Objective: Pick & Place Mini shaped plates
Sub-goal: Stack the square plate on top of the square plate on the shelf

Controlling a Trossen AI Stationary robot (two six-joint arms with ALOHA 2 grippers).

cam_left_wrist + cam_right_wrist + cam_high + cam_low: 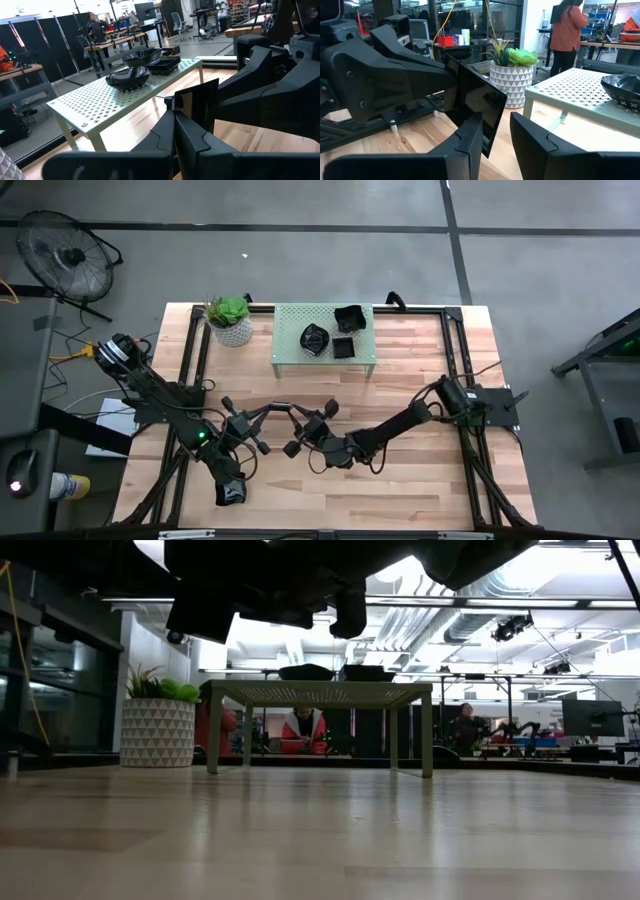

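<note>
Both grippers meet above the table's middle. My left gripper (266, 422) (175, 135) is shut on a flat square black mini plate (196, 102) (476, 102), which stands on edge in the air. My right gripper (302, 432) (495, 137) is open and faces it. The plate's free edge (492, 127) stands in the gap between the right fingers; I cannot tell whether it touches them. Three more black plates rest on a pale green perforated stand (290, 330): a wavy rounded one (315, 338) (127, 76), a deep square one (349, 318) and a flat square one (343, 348). My left gripper pinches the square plate between its two fingers at one edge (181, 117). The fingers come level from the table's left side. The plate is lifted clear of the table and stands on edge, sticking out past the fingertips toward my right gripper.
A green plant in a white patterned pot (232, 320) (512, 75) (158, 720) stands at the table's far left, beside the stand (320, 695). Bare wooden table (400, 470) lies near and to the right of the grippers. People (567, 30) show in the room beyond.
</note>
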